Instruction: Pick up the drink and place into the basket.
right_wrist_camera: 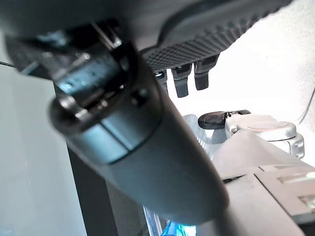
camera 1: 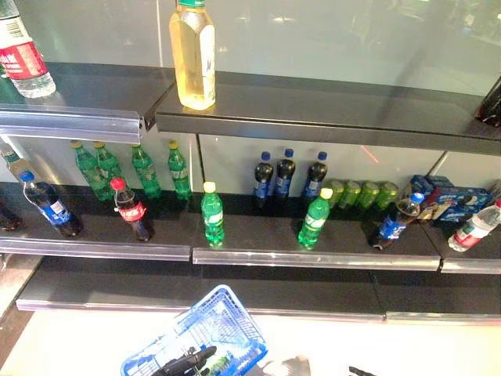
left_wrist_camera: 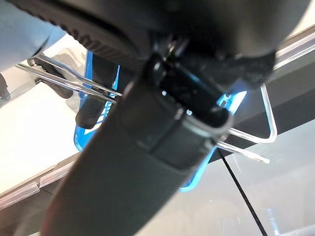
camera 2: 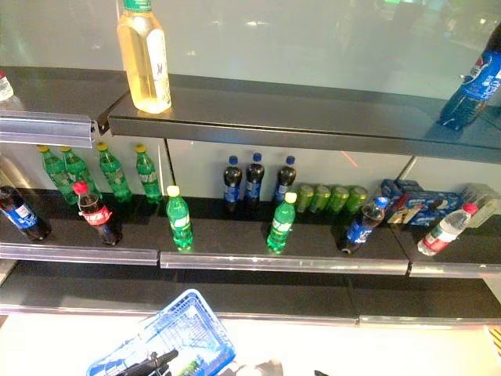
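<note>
The blue basket [camera 1: 223,325] hangs low in front of the shelves, at the bottom centre of the left eye view. My left hand [camera 1: 184,364] is shut on its thin wire handles [left_wrist_camera: 74,82]. Something green [camera 1: 221,363] lies inside the basket. Green bottles with yellow caps [camera 1: 212,215] [camera 1: 315,220] stand at the front of the middle shelf [camera 1: 313,257]. My right hand [right_wrist_camera: 142,147] hangs low beside me. Its fingers [right_wrist_camera: 187,83] are relaxed and it holds nothing.
The middle shelf also holds a red-capped cola bottle [camera 1: 131,209], dark blue-capped bottles [camera 1: 283,176], green bottles at the back [camera 1: 145,168], green cans [camera 1: 360,193] and blue boxes [camera 1: 450,200]. A tall yellow drink bottle [camera 1: 192,53] stands on the top shelf [camera 1: 329,121].
</note>
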